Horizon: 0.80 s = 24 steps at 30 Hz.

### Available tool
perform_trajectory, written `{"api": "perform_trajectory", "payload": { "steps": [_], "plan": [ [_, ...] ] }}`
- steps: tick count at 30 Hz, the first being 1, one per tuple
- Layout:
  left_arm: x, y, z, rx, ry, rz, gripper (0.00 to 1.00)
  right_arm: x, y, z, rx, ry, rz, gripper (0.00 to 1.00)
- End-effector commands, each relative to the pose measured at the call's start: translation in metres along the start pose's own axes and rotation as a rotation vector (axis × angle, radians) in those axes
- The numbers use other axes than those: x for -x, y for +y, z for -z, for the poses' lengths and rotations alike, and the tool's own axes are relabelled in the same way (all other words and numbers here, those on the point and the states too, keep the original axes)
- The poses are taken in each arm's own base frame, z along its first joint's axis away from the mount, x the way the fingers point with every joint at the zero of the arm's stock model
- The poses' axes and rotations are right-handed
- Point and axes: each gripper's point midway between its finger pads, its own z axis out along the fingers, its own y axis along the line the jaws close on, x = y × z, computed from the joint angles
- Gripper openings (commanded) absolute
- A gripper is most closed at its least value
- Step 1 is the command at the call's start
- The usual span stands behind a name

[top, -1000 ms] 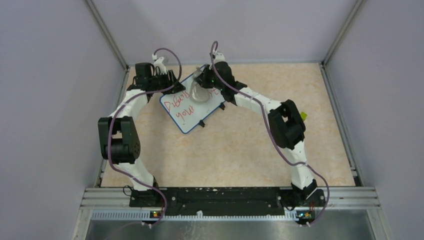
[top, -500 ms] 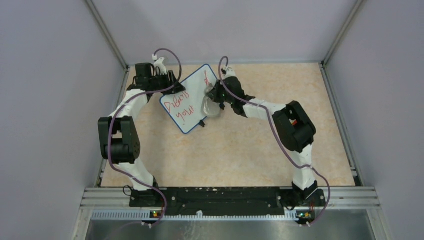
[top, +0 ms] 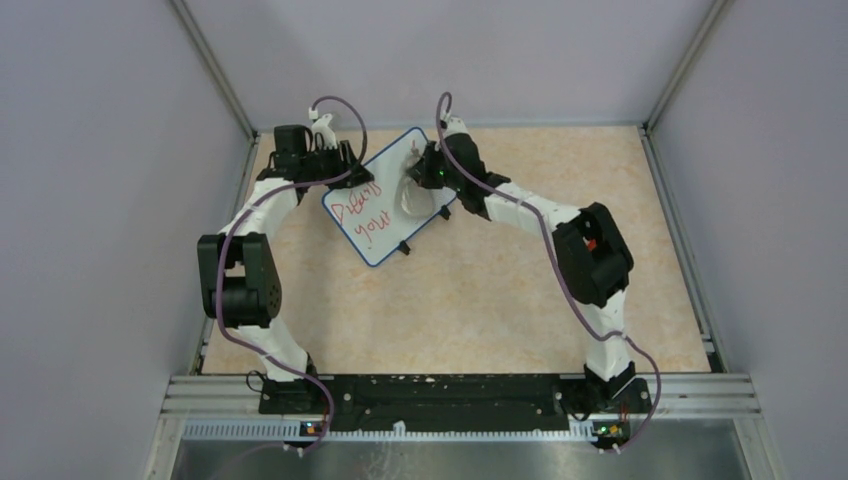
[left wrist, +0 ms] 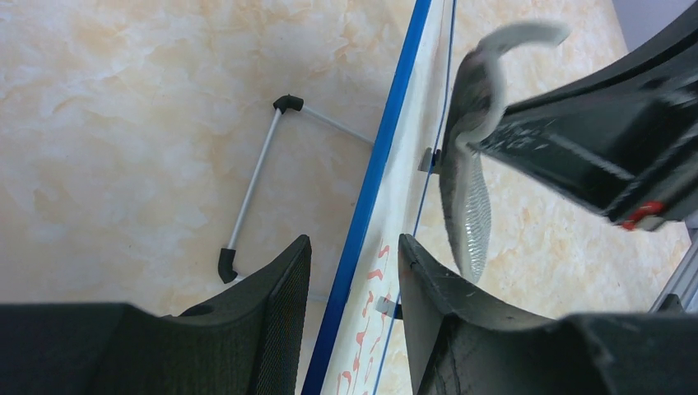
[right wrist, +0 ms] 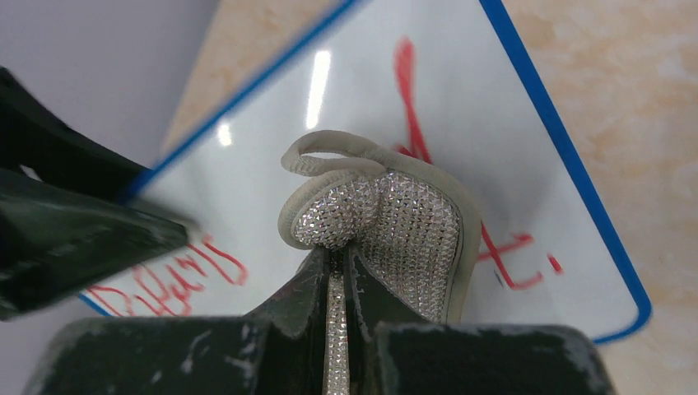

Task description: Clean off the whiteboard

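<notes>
The whiteboard (top: 375,215), white with a blue rim, stands tilted at the back left of the table. It carries red handwriting on its left part (right wrist: 165,276) and red remnants near its right corner. My left gripper (top: 350,172) holds the board's upper left rim, with its jaws on either side of the blue rim (left wrist: 387,140). My right gripper (top: 425,172) is shut on the grey eraser pad (top: 410,195). In the right wrist view the pad (right wrist: 395,214) has a glittery back and presses on the board's upper middle. It also shows in the left wrist view (left wrist: 467,206).
The board's wire stand with black feet (left wrist: 255,177) rests on the beige tabletop behind the board. Purple enclosure walls (top: 120,200) close in on the left, back and right. A metal rail (top: 460,385) with the arm bases runs along the near edge.
My right gripper swept the eraser pad down to the board's lower right edge, then back up to its upper middle. The left gripper and the board stayed put.
</notes>
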Motion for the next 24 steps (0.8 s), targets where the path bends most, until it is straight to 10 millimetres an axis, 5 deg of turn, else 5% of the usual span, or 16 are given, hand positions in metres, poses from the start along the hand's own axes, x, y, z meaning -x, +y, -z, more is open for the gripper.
{"api": "perform_trajectory", "payload": {
  "steps": [1,7,13,20,24],
  "plan": [
    [0.003,-0.016,-0.003,-0.041,0.007,-0.028,0.32,0.053,0.060,-0.006,0.130,-0.114,0.028,0.00],
    [0.001,-0.013,-0.004,-0.029,0.015,-0.032,0.31,0.064,0.054,-0.031,0.114,-0.133,-0.013,0.00],
    [0.002,-0.012,-0.003,-0.016,0.010,-0.039,0.31,0.025,0.000,-0.046,0.017,-0.055,-0.050,0.00],
    [0.002,-0.012,-0.003,-0.015,0.012,-0.035,0.31,-0.031,-0.072,-0.016,-0.097,0.019,-0.110,0.00],
    [0.002,-0.012,-0.003,-0.018,0.013,-0.035,0.30,-0.042,-0.092,-0.003,-0.147,0.052,-0.100,0.00]
  ]
}}
